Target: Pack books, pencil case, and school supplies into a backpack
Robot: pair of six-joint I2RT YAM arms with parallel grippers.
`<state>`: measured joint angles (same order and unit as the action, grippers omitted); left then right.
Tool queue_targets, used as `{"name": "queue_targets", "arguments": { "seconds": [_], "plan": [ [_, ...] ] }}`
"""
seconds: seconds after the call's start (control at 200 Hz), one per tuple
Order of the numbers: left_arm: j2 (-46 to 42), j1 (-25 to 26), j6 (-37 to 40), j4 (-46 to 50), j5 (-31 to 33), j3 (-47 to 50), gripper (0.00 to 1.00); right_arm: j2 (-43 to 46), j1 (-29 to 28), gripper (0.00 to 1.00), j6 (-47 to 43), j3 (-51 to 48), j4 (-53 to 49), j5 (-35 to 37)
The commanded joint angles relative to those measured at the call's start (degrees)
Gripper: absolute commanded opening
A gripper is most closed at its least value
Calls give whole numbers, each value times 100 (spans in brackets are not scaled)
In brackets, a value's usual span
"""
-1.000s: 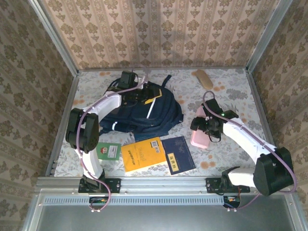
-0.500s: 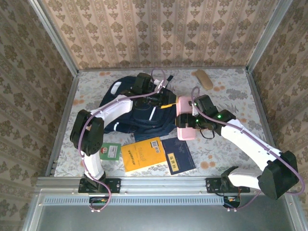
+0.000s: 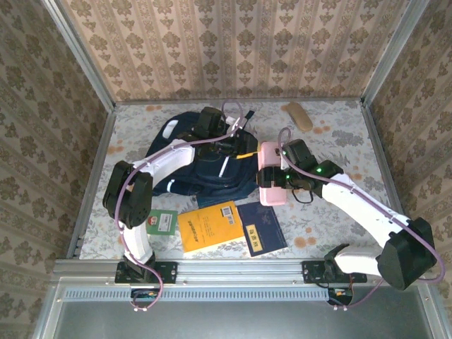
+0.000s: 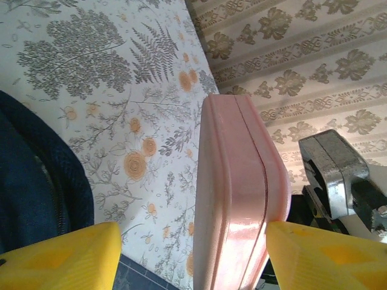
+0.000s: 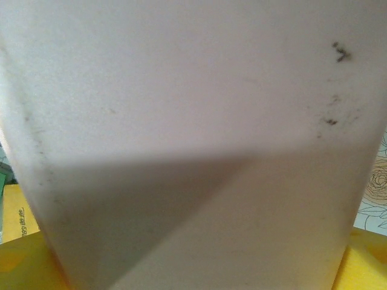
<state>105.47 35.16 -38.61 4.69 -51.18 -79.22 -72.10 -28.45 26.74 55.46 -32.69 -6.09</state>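
Pinched the case (image 3: 269,192) in the right gripper (image 3: 274,173) just beside the backpack (image 3: 201,176), with the left gripper (image 3: 239,143) spread at its mouth (slack fabric there), so risked catching the rim and slipping out.

In right wrist view, pink pencil case (image 5: 181,121) cut off by every edge, backpack (image 3: 205,182) mouth hidden at 12 o'clock under left arm (image 3: 166,155), labels on books (image 3: 210,227) mostly out of view.
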Motion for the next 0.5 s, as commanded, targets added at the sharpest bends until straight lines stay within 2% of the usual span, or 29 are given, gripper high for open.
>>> {"name": "queue_targets", "arguments": {
  "seconds": [0.0,0.195,0.495],
  "plan": [
    [-281,-36,243,72,-5,-116,69,-111,-82,77,-97,280,316,90],
    [-316,-141,-122,-402,-223,1,61,-220,-82,77,-80,368,331,75],
    [-405,-149,-215,-598,-288,56,60,-462,-86,77,-59,465,377,90]
  ]
}}
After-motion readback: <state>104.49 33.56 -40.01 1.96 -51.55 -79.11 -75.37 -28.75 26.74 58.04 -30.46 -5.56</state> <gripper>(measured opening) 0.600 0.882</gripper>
